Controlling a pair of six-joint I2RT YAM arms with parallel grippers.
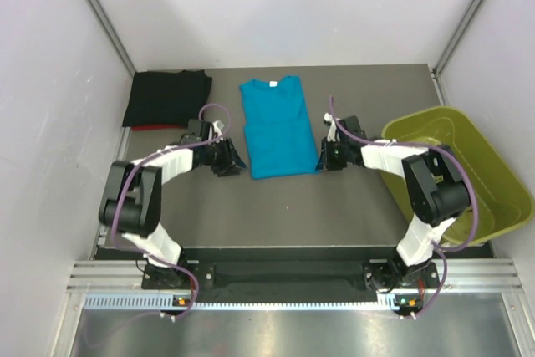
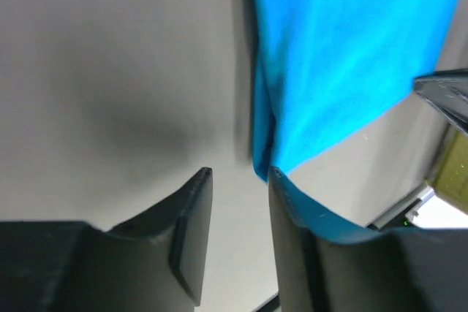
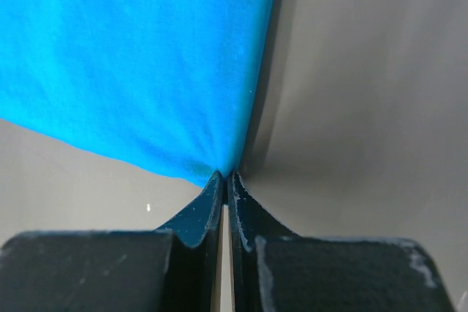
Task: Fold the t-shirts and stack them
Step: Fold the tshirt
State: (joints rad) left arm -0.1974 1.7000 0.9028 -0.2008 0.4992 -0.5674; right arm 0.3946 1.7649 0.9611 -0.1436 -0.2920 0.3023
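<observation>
The left arm (image 1: 134, 198) and the right arm (image 1: 435, 186) are each built of bulky black joint housings joined by white links, trailed by a looping purple cable (image 1: 215, 105), and tipped with matte black wedge-shaped fingers (image 3: 197, 213) flecked with small pale scuffs.

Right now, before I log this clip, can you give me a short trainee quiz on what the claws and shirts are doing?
1. True or false: the right claw is shut on a corner of the teal t-shirt.
2. Which lies on top of the red t-shirt at the table's far left? A. the teal t-shirt B. the black t-shirt C. nothing
3. Fill in: in the left wrist view, the jaws of the left claw stand ____ (apart / pressed together).

Key: 1 true; 2 B; 3 apart.
</observation>
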